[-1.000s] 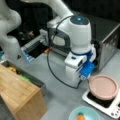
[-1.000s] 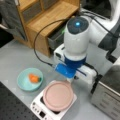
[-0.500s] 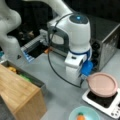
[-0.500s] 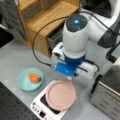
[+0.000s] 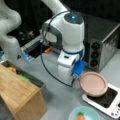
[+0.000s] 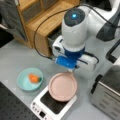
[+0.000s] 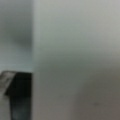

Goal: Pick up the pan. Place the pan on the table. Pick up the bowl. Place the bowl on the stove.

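A: Pan (image 5: 93, 83) status? Pink, shallow, sits partly over the stove (image 5: 105, 100), its rim hanging past the stove's edge toward the gripper (image 5: 75, 78). Same in a front view: pan (image 6: 62, 86) over the black centre of the stove (image 6: 51, 105).

B: Gripper (image 6: 70, 70) is right at the pan's near rim, under the blue block of the wrist. Fingers are nearly closed, holding the handle.

A: Room to move? Bare grey table (image 5: 62, 97) lies below and beside the gripper, between it and the wooden counter (image 5: 20, 92). Table (image 6: 15, 57) is also bare to a front view's left.

B: Bowl (image 6: 29, 79), turquoise, rests on the table just beside the stove, away from the gripper, with an orange item (image 6: 34, 78) inside. Also seen at a front view's bottom: bowl (image 5: 83, 113).

A: Writing? None readable; the stove's controls are too small to make out.

B: Obstacles: toaster oven (image 5: 105, 42) with black knobs stands close behind the gripper; black cable (image 5: 46, 62) loops off the arm. Wrist view shows only grey blur and a dark corner.
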You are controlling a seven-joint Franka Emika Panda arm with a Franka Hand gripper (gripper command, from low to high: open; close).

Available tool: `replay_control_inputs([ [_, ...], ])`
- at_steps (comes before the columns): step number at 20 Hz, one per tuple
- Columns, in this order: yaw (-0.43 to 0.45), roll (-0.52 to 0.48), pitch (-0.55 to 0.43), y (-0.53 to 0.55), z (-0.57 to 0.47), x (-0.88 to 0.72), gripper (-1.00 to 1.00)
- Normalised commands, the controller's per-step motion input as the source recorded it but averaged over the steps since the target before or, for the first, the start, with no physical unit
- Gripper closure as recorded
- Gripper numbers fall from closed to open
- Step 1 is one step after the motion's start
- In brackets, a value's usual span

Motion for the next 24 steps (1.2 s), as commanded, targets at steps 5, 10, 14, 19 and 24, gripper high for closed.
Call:
replay_control_inputs([
  [5,-0.101,0.093,-0.205,-0.13,-0.17,-0.63,1.0],
  [10,-0.095,0.1,-0.258,-0.14,-0.21,-0.45,1.0],
  [14,-0.065,0.093,-0.247,-0.11,-0.16,-0.36,1.0],
  [19,-0.047,0.087,-0.242,-0.09,-0.17,-0.35,1.0],
  [24,-0.034,0.065,-0.265,-0.1,-0.2,-0.32,1.0],
])
